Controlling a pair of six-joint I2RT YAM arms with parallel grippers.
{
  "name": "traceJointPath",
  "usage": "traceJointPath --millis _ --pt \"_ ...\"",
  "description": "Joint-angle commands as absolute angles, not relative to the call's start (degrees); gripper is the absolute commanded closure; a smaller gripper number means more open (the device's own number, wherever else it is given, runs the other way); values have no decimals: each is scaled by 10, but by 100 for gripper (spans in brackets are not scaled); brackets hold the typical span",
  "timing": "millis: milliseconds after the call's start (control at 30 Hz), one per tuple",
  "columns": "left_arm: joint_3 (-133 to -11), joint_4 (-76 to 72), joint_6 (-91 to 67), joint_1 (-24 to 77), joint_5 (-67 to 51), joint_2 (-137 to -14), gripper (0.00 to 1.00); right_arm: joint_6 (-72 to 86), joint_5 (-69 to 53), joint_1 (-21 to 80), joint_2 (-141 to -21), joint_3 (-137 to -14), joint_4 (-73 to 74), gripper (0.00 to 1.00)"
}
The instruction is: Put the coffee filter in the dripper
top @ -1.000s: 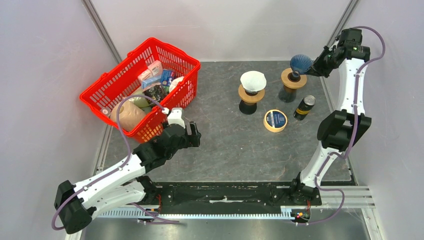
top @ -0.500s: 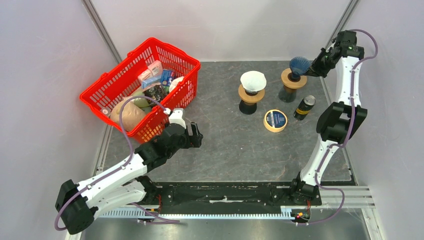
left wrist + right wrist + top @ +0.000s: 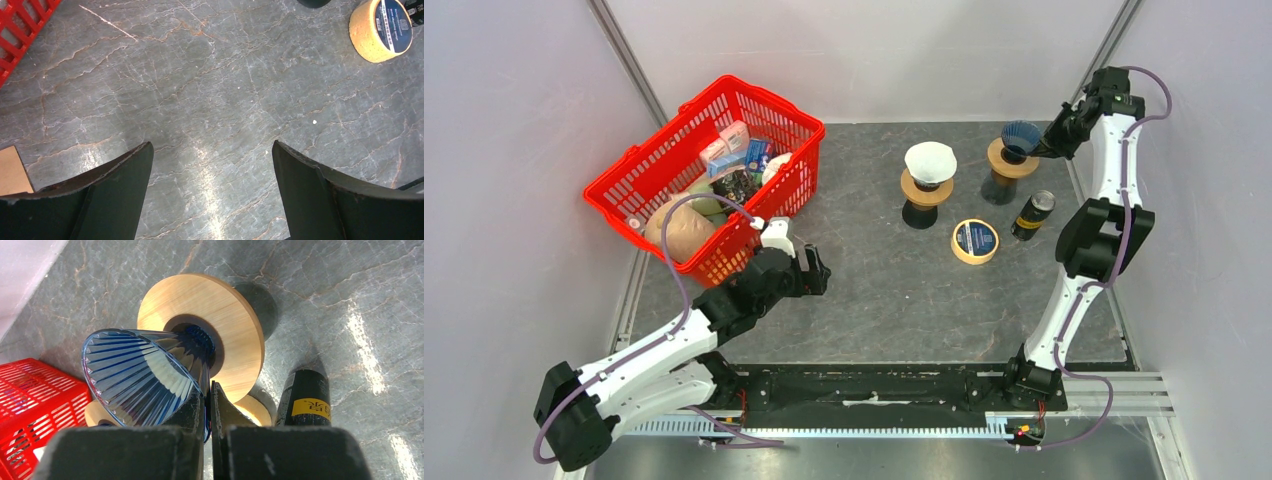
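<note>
The right claw [image 3: 207, 407], clamped on the rim of the blue dripper [image 3: 142, 372], has lowered it, tilted, into the wooden stand [image 3: 230, 325] near the far right corner of the table [image 3: 874, 290]. The white coffee filter [image 3: 930, 160] waits on the neighbouring stand [image 3: 927, 190], and the left claw [image 3: 212, 150] hangs open.

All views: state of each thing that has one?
blue dripper, tilted, tip in right stand's ring
right gripper, shut on blue dripper's rim
left gripper, open, empty
white cone, upright in left stand
can, upright
tape roll, lying flat
basket, holding goods
</note>
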State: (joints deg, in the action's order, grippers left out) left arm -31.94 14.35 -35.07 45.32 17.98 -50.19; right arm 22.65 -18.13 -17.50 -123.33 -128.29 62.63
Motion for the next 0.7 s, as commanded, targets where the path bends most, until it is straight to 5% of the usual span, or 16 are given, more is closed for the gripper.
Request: traceJointPath --millis 0,667 --pt "-319 117 -361 448 178 -497 5 217 -158 -177 -1249 -1295 644 100" --pt "-290 112 -380 422 168 -463 5 159 35 -154 -1333 -1329 830 100"
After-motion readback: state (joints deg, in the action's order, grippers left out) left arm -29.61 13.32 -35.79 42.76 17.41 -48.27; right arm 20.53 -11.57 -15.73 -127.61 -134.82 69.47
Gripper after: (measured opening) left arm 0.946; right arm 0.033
